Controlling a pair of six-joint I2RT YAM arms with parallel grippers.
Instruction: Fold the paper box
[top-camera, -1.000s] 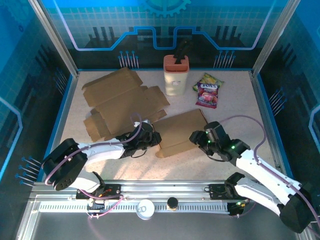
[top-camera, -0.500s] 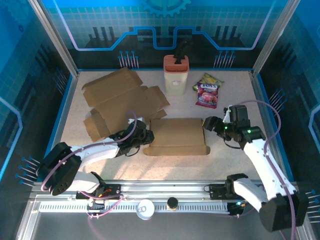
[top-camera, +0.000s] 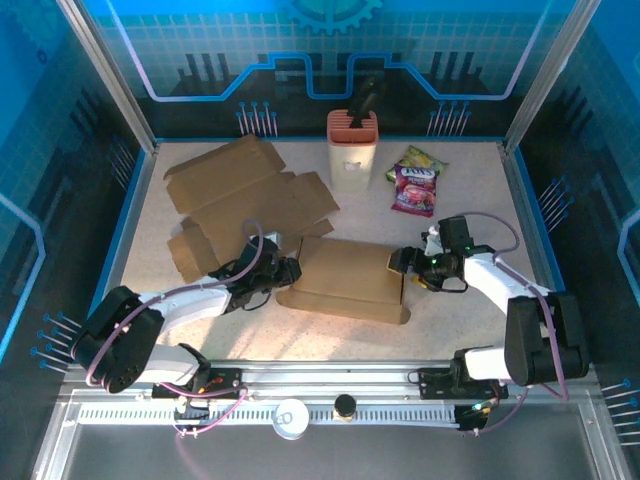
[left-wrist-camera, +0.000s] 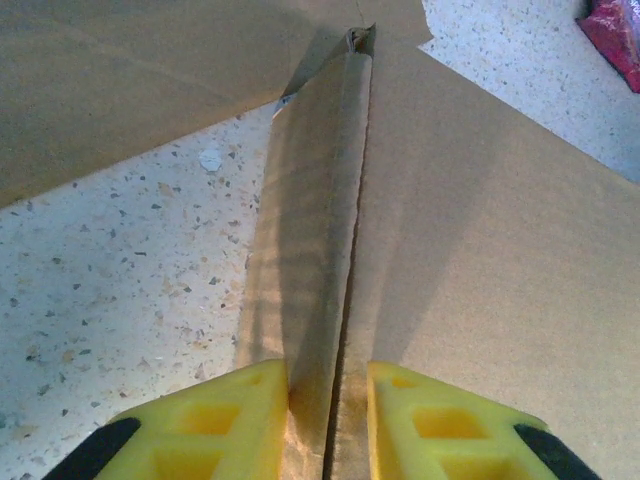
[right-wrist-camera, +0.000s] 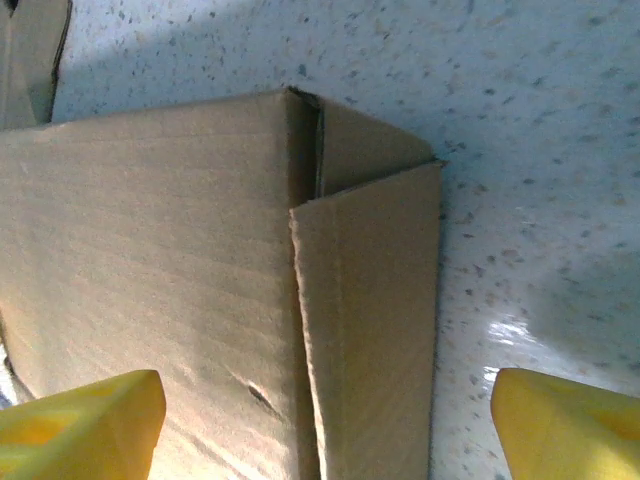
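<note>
Beige holder contains a dark handle. In front of it lies the paper box; left gripper is closing around its edge, right gripper gapes. Snack packets right of holder, flat cardboard left.

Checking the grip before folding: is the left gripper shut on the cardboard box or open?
Open: the left gripper has its yellow fingers still apart, closing around the cardboard box's raised edge.
</note>
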